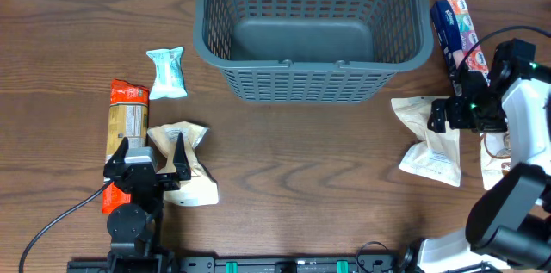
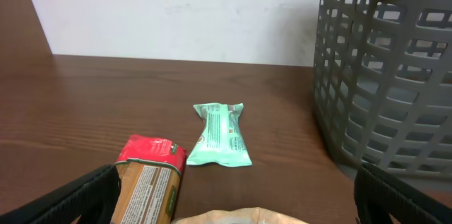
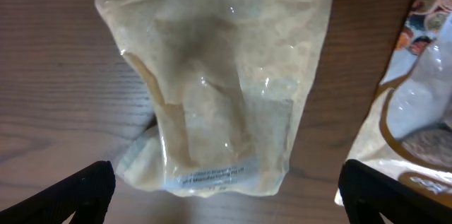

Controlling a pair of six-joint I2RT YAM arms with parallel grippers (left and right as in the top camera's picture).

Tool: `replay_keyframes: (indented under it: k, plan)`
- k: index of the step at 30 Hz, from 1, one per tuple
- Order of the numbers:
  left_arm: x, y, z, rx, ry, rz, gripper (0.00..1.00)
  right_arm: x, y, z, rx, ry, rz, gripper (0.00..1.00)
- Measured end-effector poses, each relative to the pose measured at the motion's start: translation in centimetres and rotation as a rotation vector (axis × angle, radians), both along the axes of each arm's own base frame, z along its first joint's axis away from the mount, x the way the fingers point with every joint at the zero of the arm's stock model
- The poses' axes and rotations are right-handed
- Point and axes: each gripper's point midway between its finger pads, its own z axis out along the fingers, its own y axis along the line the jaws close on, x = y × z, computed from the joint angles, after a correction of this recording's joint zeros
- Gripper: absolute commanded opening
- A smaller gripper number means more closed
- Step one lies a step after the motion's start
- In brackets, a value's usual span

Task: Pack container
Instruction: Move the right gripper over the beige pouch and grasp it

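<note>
The container (image 1: 314, 64), a large dark grey lattice basket, stands empty at the back middle of the table; its wall (image 2: 388, 75) fills the right of the left wrist view. My left gripper (image 1: 151, 151) is open over a beige packet (image 1: 188, 170), whose top edge (image 2: 240, 217) shows between the fingers (image 2: 78, 199). My right gripper (image 1: 452, 111) hangs open above a clear beige packet (image 3: 212, 90) (image 1: 430, 145), which lies right of the basket. Neither gripper holds anything.
A red and orange pack (image 1: 126, 122) lies left of my left gripper (image 2: 148, 181). A mint packet (image 1: 166, 72) lies beyond it (image 2: 222, 136). A blue packet (image 1: 458, 32) sits right of the basket. Another printed packet (image 3: 417, 111) lies at the far right.
</note>
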Motion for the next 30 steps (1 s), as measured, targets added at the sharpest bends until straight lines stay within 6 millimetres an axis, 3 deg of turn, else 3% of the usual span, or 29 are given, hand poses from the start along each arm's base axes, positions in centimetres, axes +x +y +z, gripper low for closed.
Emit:
replay_keyframes:
  k: [11, 23, 30]
  plan:
    - [0.0, 0.0, 0.0, 0.0, 0.0, 0.0, 0.99, 0.1, 0.0, -2.2, 0.02, 0.053, 0.021, 0.97]
    - [0.0, 0.0, 0.2, 0.0, -0.009, 0.001, 0.99, 0.9, 2.5, -2.3, -0.041, 0.077, 0.2, 0.99]
    - [0.0, 0.0, 0.2, 0.0, -0.01, 0.001, 0.99, 1.6, 2.5, -2.3, -0.075, 0.06, 0.194, 0.99]
